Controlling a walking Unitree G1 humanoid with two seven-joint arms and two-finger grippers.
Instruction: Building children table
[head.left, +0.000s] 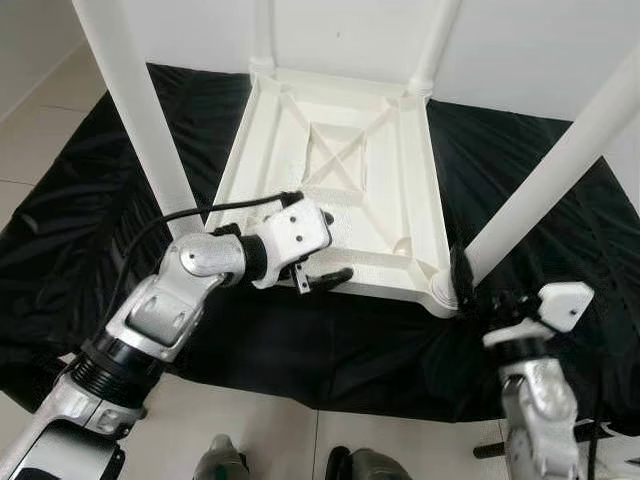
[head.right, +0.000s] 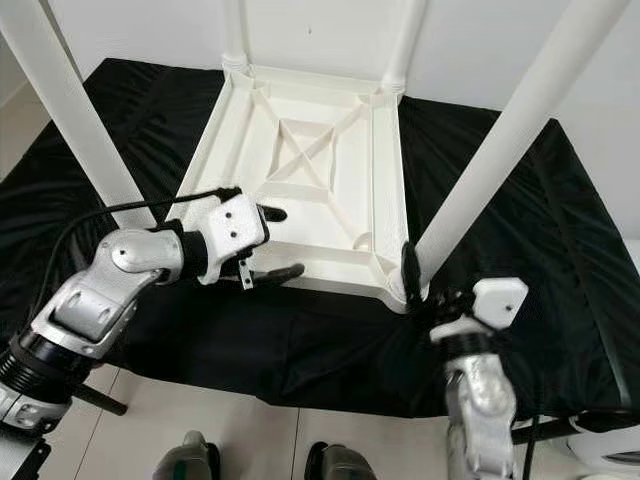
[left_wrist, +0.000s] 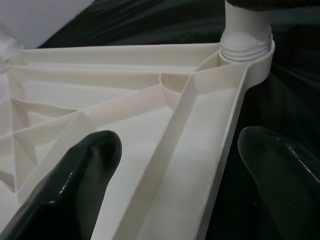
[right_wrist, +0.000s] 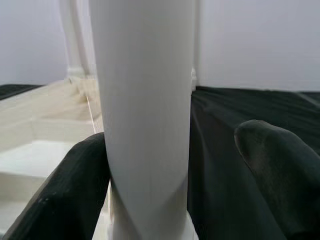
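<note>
Two tools, left (head.left: 322, 250) and right (head.left: 470, 285), at one upturned table (head.left: 340, 170), four legs (head.left: 560, 170).

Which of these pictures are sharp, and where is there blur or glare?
Eye views: sharp, evenly lit, black cloth shiny. Left wrist view: soft close up, glare on a left pincer fingertip. Right wrist view: table leg and fingertips blurred.

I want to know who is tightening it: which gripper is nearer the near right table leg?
Right. The right gripper straddles the near right table leg at its base, one finger touching it. The left gripper sits open astride the tabletop near edge, further left.
</note>
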